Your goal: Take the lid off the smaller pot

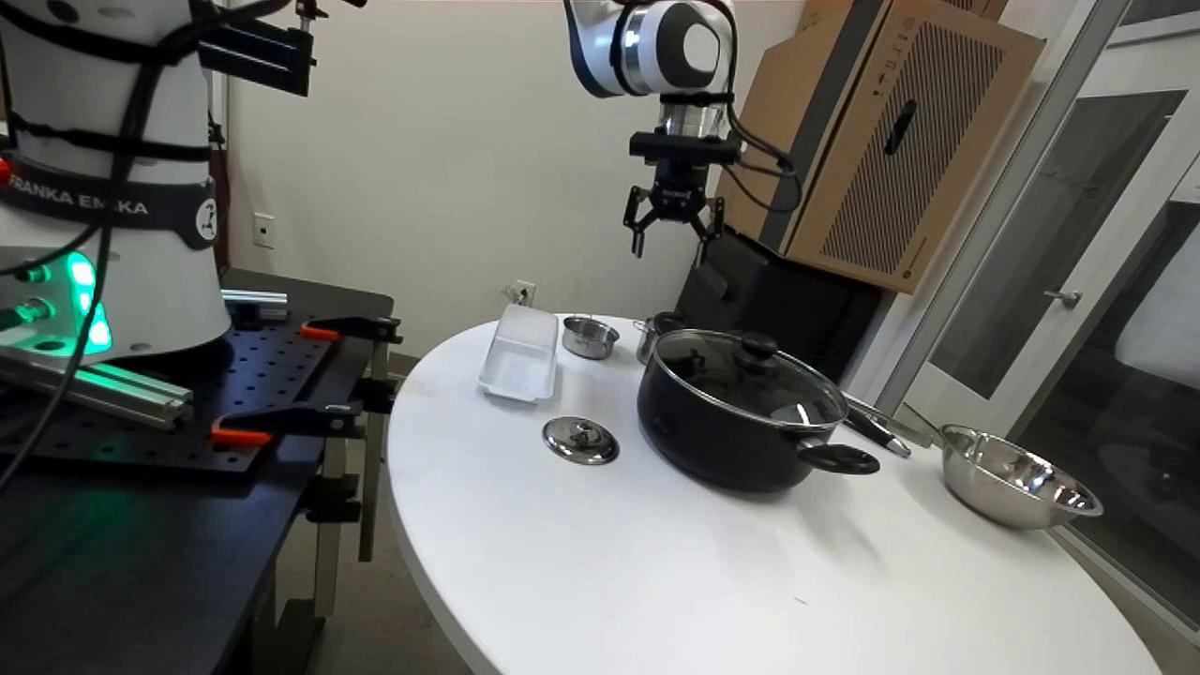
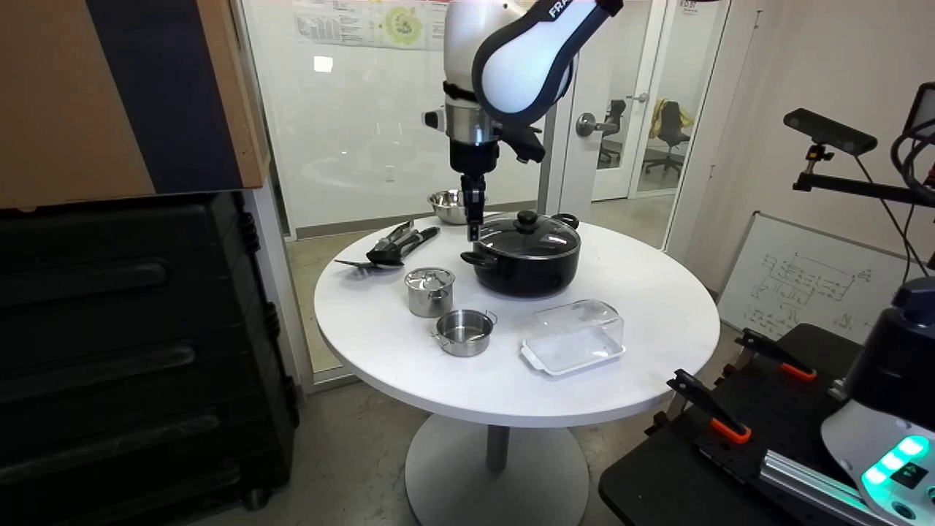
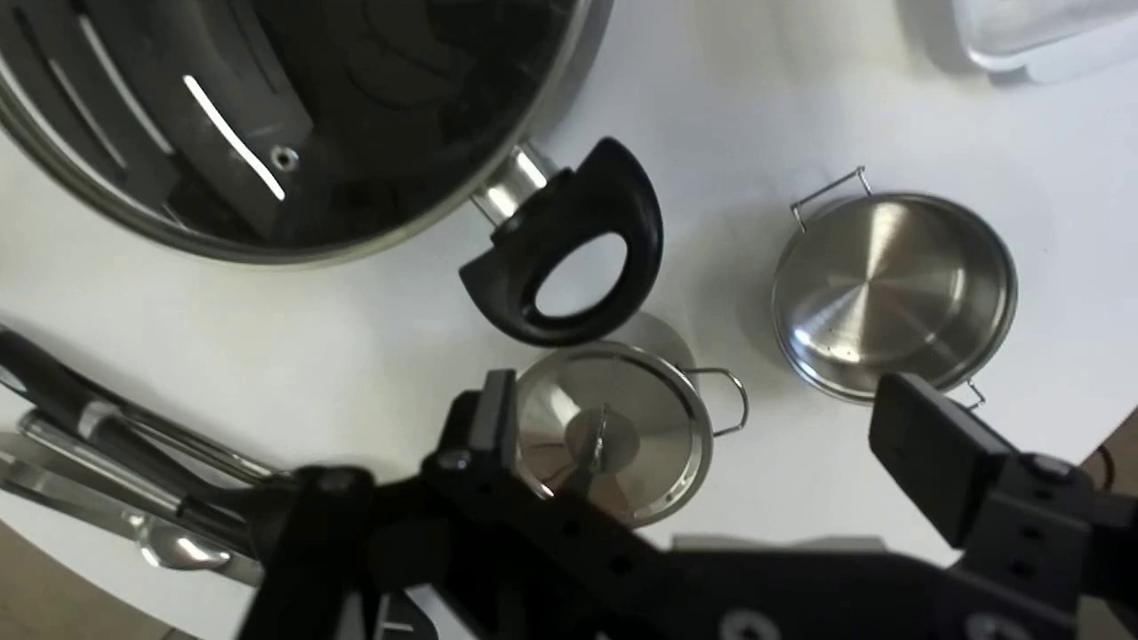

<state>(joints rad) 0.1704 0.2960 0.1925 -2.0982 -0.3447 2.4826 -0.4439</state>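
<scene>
Hanging over the round white table (image 1: 562, 553) near a glass-paned door (image 1: 1045, 239), the pincer (image 1: 669, 252) is spread

Glossy metal lid (image 3: 631, 413), shiny steel pot (image 2: 430, 301)

In an exterior view, big round black pot (image 1: 712, 445) is hiding most of the small shiny steel pot (image 1: 646, 345). Wrist view: top and left edges are cropping the black pot; upper right corner is cropping white rectangular dish (image 3: 1053, 40); black two-fingered gripper (image 3: 698, 413) is covering the lower left of the flat round silvery lid (image 3: 645, 427). Dark writing (image 2: 783, 281) on white rectangular board (image 2: 767, 237) is showing too small to read.
</scene>
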